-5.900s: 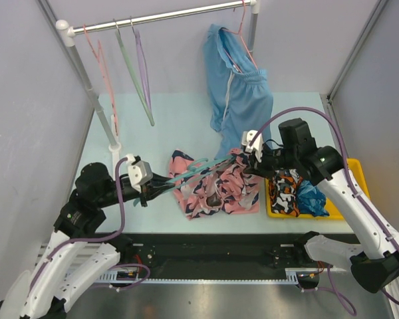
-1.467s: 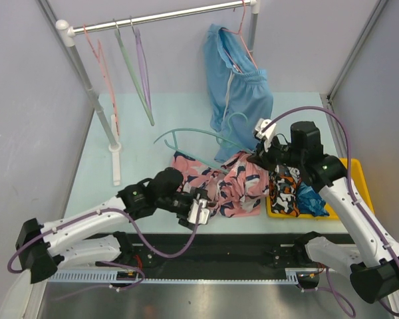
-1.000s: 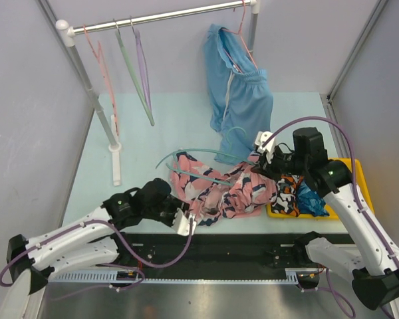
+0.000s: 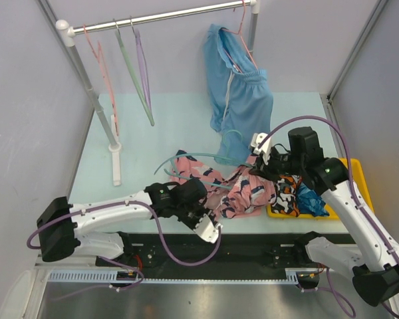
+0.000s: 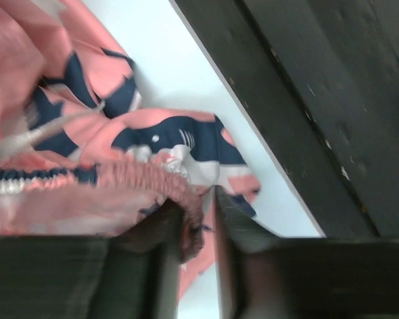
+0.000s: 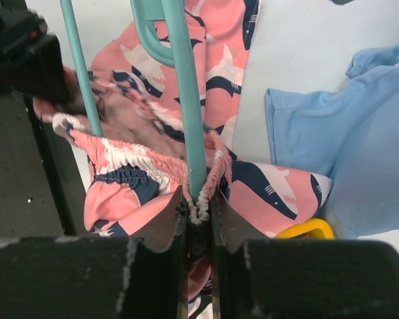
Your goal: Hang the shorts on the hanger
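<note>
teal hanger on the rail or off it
Off the rail: the teal hanger is up over the table, pinched in the right fingers with the shark-print shorts.

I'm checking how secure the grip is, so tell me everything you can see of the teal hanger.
The hanger is thin teal-green plastic, smooth-looking, with curved shoulders and a hook. It is held up in the air over the pink shorts, its hook toward the hanging blue shorts. One bar runs into the right gripper, whose fingers are shut on it together with the gathered waistband. A second, thinner bar passes over the fabric beside it. No breakage shows.
</note>
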Robot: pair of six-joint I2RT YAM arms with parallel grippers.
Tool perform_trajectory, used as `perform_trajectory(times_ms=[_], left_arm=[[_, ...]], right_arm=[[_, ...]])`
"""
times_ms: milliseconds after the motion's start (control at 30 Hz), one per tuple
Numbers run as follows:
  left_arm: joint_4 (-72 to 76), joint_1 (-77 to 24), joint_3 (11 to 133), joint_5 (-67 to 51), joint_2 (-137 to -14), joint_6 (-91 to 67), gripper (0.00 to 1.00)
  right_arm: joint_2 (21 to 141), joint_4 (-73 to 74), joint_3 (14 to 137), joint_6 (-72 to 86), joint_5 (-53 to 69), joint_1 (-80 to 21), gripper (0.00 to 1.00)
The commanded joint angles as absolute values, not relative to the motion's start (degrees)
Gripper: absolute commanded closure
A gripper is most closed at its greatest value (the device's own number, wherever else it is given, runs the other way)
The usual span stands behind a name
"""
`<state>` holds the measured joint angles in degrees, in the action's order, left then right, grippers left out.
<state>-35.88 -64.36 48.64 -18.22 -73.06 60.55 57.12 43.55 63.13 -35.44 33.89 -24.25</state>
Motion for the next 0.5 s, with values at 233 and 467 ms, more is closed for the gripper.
perform_trajectory(times_ms=[233,467], left_arm=[[-54.5,-56.1,36.9,-10.2,-45.5,70.6,1.0],[-60.6,-43.2,39.5,-11.9,-41.4,77.7,1.0]], right_arm=[[51.9,49.9,62.3,-47.5,36.7,-21.7,1.0],[50.0,55.4,62.6,-52.5,40.9,-20.5,1.0]])
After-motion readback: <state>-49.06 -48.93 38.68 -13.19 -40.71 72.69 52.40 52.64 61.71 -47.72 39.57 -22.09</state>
